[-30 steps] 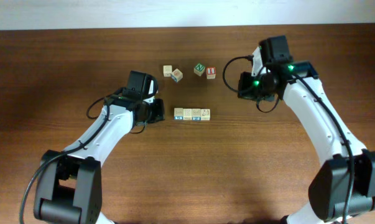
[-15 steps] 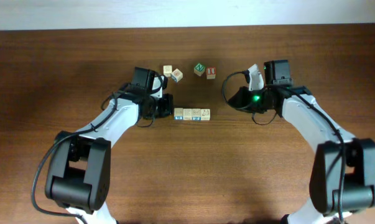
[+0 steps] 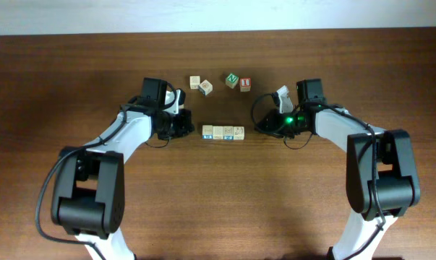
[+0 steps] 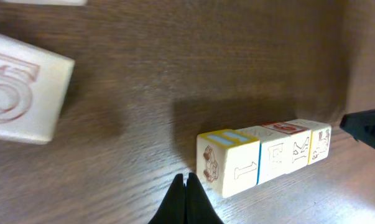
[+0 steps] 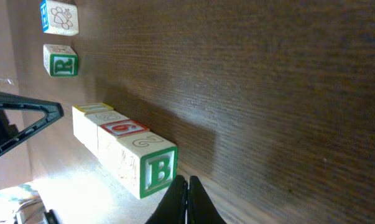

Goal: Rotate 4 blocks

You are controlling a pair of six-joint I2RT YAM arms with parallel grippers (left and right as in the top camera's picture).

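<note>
The blocks (image 3: 223, 132) lie in a tight straight row on the brown table. My left gripper (image 3: 195, 130) is shut and empty, its tip low on the table just left of the row's left end. In the left wrist view the left gripper (image 4: 186, 185) sits beside the end block (image 4: 227, 163), apart from it by a sliver. My right gripper (image 3: 258, 126) is shut and empty off the row's right end. In the right wrist view the right gripper (image 5: 187, 185) is next to the green "B" block (image 5: 159, 169).
Several other letter cubes stand behind the row: a pair (image 3: 200, 84) at back left, a green one (image 3: 233, 79) and a red one (image 3: 245, 84) at back right. A cube with a "5" (image 4: 19, 93) shows large in the left wrist view.
Both arms have swung in and down toward the row. The right gripper has come from the back right to the row's right end. The left gripper has closed in on the left end.
</note>
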